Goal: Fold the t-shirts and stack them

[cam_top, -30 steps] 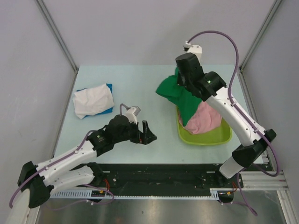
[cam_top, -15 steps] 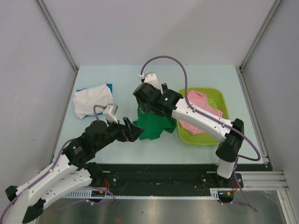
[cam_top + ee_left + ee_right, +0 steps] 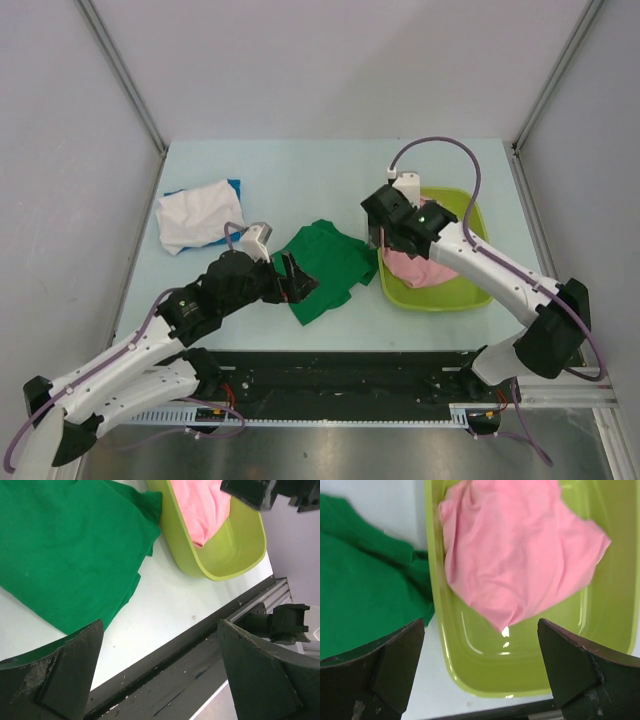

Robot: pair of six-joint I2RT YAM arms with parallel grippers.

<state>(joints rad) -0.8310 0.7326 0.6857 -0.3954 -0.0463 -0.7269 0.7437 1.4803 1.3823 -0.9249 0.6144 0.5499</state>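
The bright green t-shirt (image 3: 326,264) lies crumpled on the table's middle (image 3: 65,550) (image 3: 360,600). A pink t-shirt (image 3: 432,268) sits bunched in the lime-green tub (image 3: 470,298) (image 3: 200,510) (image 3: 520,555). At the far left a folded white t-shirt (image 3: 200,215) rests on a blue one (image 3: 236,187). My left gripper (image 3: 296,279) (image 3: 160,680) stands open at the green shirt's near-left edge, holding nothing. My right gripper (image 3: 384,236) (image 3: 480,675) hangs open over the tub's left rim, empty.
The tub (image 3: 520,675) (image 3: 225,555) stands right of the green shirt, near the table's front edge. A black rail (image 3: 340,375) runs along that front edge. Grey walls enclose the table on three sides.
My right gripper carried the green t-shirt from the tub to the table's middle, let it go and swung back over the tub. My left arm stayed close to the shirt's near edge.
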